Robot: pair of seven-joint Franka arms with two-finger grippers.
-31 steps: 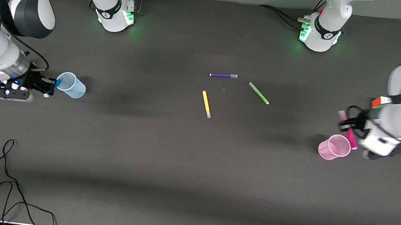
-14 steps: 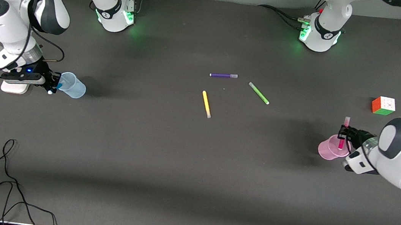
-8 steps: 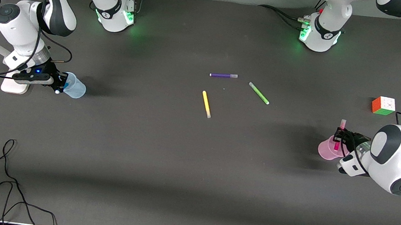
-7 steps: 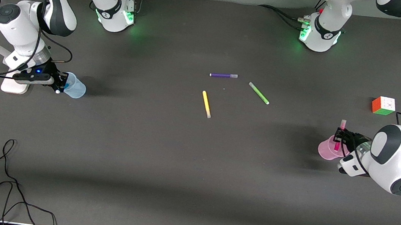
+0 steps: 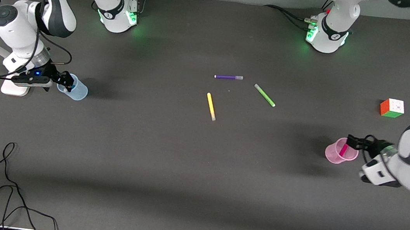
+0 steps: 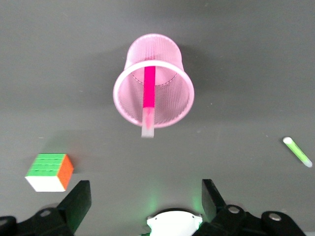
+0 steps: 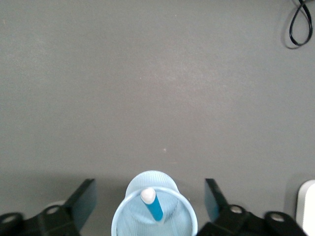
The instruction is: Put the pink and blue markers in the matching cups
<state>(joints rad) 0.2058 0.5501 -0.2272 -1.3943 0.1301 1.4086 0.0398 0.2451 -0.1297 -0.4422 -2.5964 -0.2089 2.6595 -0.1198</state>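
The pink marker [image 5: 344, 149] stands tilted inside the pink cup [image 5: 332, 153] at the left arm's end of the table; the left wrist view shows the marker [image 6: 149, 91] leaning on the cup's rim [image 6: 184, 98]. My left gripper [image 5: 354, 142] is open and empty beside that cup. The blue marker [image 7: 152, 205] stands in the pale blue cup [image 7: 129, 217] at the right arm's end of the table. My right gripper [image 5: 67, 79] is open over the blue cup [image 5: 77, 91], its fingers [image 7: 83, 200] either side of it.
A purple marker [image 5: 228, 77], a green marker [image 5: 264, 95] and a yellow marker [image 5: 210, 106] lie at mid-table. A colour cube [image 5: 392, 108] sits near the left arm's end. A black cable [image 5: 4, 184] lies on the table nearest the front camera.
Both grippers opened and let go of their markers. The pink marker dropped into the pink cup and the blue marker into the blue cup. The left gripper moved lower beside the pink cup.
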